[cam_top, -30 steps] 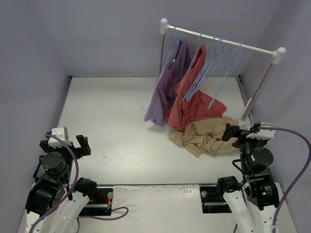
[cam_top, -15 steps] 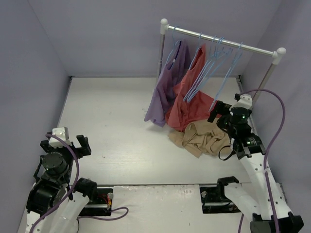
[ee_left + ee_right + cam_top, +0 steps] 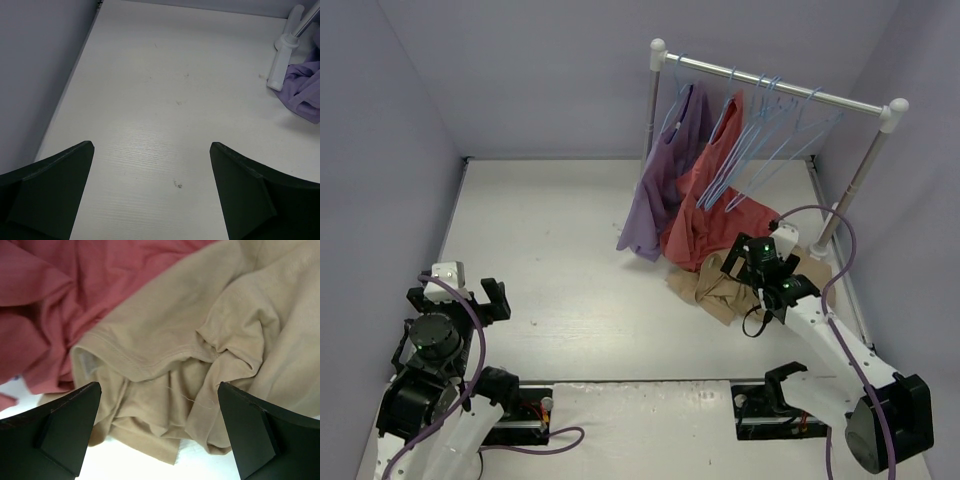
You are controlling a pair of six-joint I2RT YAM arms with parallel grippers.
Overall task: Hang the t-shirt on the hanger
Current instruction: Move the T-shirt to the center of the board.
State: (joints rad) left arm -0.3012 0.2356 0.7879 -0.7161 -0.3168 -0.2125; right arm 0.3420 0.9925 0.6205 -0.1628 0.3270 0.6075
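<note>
The tan t-shirt (image 3: pixel 700 288) lies crumpled on the table below the rack; in the right wrist view (image 3: pixel 165 340) its hem and folds fill the frame. Several light-blue wire hangers (image 3: pixel 760 140) hang on the rack rail. My right gripper (image 3: pixel 752 262) is open just above the tan t-shirt, its jaws spread wide on either side of a fold (image 3: pixel 159 385), holding nothing. My left gripper (image 3: pixel 460 300) is open and empty at the near left, over bare table (image 3: pixel 151 145).
A white clothes rack (image 3: pixel 775 85) stands at the back right, its foot in the left wrist view (image 3: pixel 280 65). A purple shirt (image 3: pixel 660 190) and a red shirt (image 3: pixel 710 220) hang from it, drooping onto the table. The red shirt (image 3: pixel 45 295) touches the tan one.
My right arm has come down and moved a little left, over the tan t-shirt. The left arm has barely moved.
</note>
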